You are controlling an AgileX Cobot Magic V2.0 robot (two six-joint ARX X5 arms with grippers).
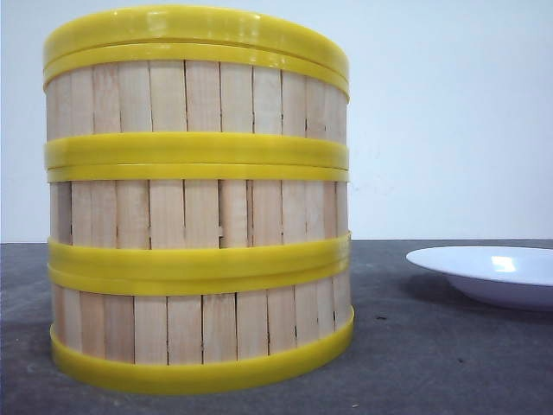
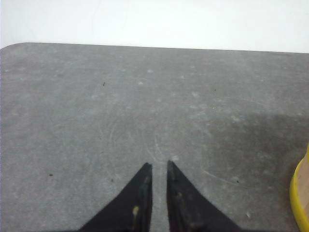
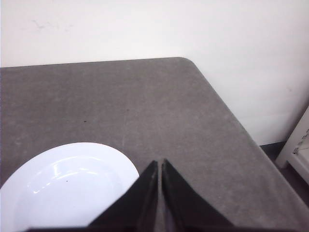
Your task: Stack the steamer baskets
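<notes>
On the tabletop (image 1: 449,363), close before the front camera, the three baskets (image 1: 199,199) already stand as one column, rims meeting squarely, so the stacking looks done. Right of the stack, apart from it, lies a white plate (image 1: 492,272), unused. The left end effector (image 2: 159,166) hangs over bare tabletop just beside the stack's bottom rim (image 2: 300,198), fingers nearly together and gripping nothing. The right end effector (image 3: 160,163) sits above the plate's edge, fingers pressed together, also empty; both seem parked clear so the column stands untouched.
</notes>
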